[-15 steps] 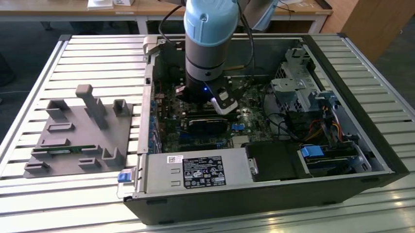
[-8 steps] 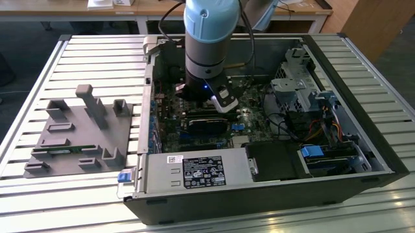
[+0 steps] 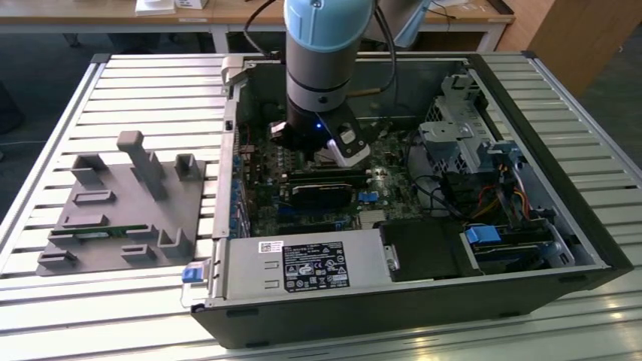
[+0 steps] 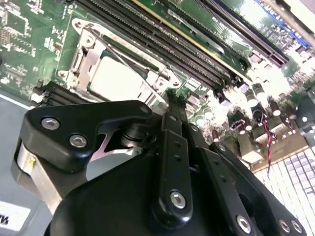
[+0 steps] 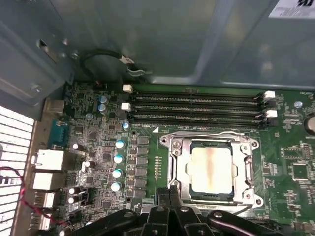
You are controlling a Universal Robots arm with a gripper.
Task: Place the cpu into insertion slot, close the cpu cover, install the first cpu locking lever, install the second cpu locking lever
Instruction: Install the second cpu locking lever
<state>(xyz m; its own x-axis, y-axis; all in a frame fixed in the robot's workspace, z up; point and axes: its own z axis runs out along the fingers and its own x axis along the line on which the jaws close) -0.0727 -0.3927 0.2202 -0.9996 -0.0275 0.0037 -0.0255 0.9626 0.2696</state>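
light: bright, even | glare: cpu [image 5: 210,168] top washed out (both wrist views) | blur: tool [image 4: 170,98] linkage soft

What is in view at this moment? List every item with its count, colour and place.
computer case: one, black, open on the slatted table.
circuit board: one, green, inside the case.
cpu: one, silvery, seated in the insertion slot.
cpu cover: one, silvery frame, down around the cpu.
memory slots: several, black, beside the slot.
holder tray: one, grey, on the exterior view's left.
arm: one, pale blue-grey, reaching into the case.
gripper: one, black, shut, at the slot's edge.
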